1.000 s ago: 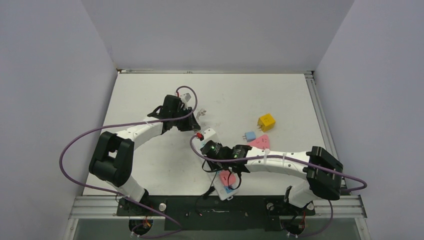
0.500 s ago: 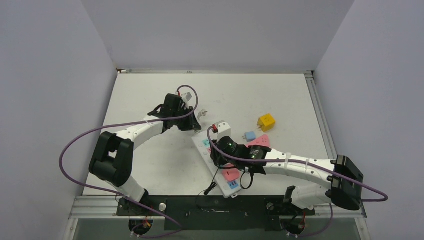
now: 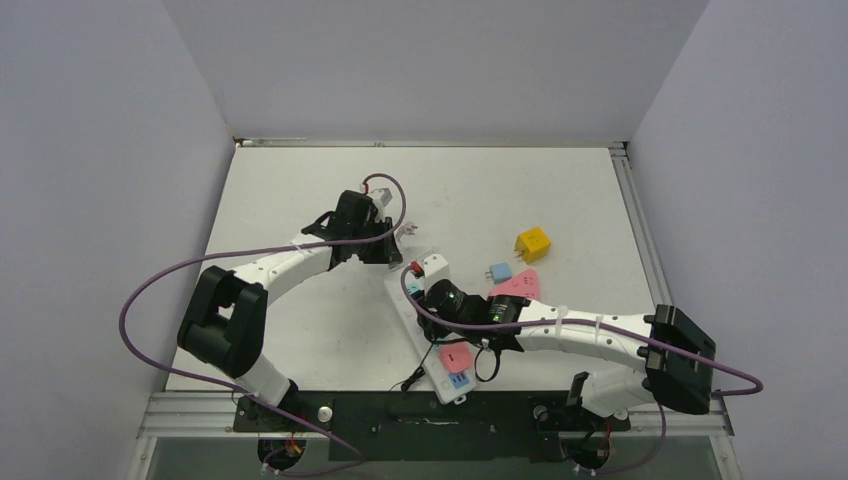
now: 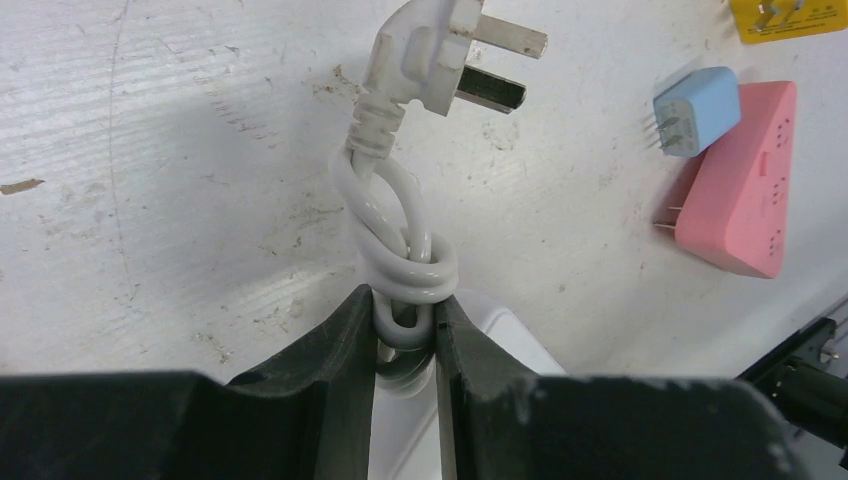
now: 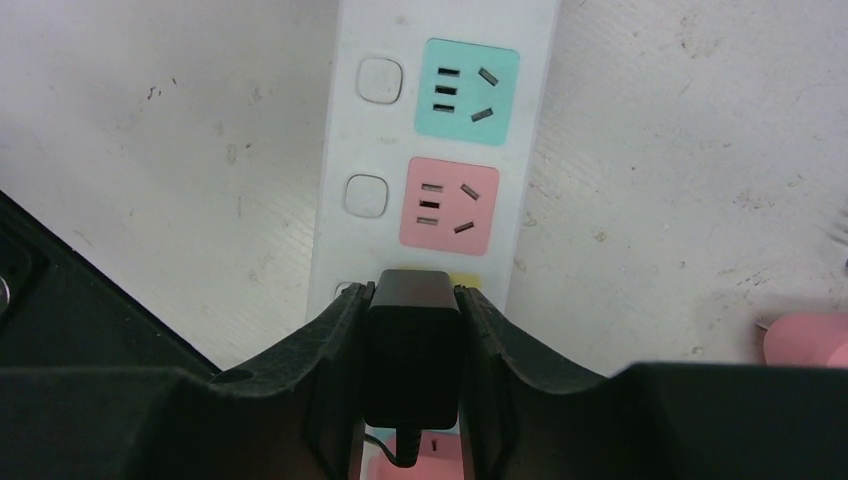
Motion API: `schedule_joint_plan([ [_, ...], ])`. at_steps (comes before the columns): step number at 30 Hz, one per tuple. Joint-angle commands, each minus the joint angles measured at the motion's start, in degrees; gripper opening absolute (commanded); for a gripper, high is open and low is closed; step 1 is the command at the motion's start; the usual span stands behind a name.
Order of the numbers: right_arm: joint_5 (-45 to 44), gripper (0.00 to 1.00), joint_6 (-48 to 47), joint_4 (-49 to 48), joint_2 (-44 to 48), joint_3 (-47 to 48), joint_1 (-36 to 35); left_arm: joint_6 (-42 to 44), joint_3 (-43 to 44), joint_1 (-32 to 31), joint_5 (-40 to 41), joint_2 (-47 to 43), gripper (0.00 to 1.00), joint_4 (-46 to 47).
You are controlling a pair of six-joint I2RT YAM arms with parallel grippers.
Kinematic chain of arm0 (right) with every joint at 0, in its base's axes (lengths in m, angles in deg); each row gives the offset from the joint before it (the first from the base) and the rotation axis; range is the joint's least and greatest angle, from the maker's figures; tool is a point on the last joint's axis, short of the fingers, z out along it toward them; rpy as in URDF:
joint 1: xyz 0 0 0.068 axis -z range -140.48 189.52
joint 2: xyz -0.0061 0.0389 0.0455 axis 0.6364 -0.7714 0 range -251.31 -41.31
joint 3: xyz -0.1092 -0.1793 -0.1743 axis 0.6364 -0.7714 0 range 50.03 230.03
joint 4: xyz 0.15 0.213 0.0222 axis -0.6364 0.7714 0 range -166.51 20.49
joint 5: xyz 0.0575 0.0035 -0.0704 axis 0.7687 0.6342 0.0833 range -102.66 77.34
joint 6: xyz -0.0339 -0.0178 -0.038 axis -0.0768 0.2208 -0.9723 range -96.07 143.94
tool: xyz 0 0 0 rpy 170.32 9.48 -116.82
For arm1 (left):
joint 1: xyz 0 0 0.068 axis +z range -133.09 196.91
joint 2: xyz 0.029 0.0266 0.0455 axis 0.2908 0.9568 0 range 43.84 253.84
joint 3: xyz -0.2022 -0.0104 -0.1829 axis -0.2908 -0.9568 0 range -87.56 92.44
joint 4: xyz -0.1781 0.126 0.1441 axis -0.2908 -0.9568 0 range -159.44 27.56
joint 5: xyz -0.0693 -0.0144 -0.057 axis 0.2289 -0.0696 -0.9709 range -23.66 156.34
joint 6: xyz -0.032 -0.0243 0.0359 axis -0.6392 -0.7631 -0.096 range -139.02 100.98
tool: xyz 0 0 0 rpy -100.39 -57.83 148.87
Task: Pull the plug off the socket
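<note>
Your right end effector (image 5: 412, 300) is clamped on the black plug (image 5: 412, 345), which sits over the yellow face of the socket (image 5: 340, 130). The strip lies slantwise on the surface (image 3: 560, 190), toward the near edge. Your left end effector (image 4: 402, 310) pinches the strip's knotted white cord (image 4: 385, 200) (a fair anchor). The grip is done and the pull is left. The plug looks seated, though its prongs are hidden.
</note>
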Motion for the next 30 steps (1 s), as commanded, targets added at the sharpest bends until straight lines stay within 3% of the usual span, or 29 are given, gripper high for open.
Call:
schedule_joint_plan([
  [1, -2.5, 0.05, -3.1, -4.3, -0.1, 3.6, -2.1, 5.2, 4.0, -1.0, 7.8, -2.6, 0.0, -0.5],
  [11, -6.7, 0.05, -3.4, -3.7, 0.8, 5.1, -4.0, 6.8, 4.7, -2.0, 10.6, -3.2, 0.0, -2.0],
  [16, -12.6, 0.05, -1.2, -0.2, 5.5, 5.5, -2.6, 6.5, 4.8, -1.8, 9.7, -3.0, 0.0, -2.0],
  [24, -11.2, 0.05, -0.4, 1.0, 19.7, 3.4, 8.3, 5.7, 4.9, -1.0, 7.7, -2.3, 0.0, -1.9],
  [30, -10.8, 0.05, -3.1, 1.6, 18.4, 0.4, 17.7, 5.5, 4.3, -0.9, 6.4, -2.9, 0.0, -0.5],
])
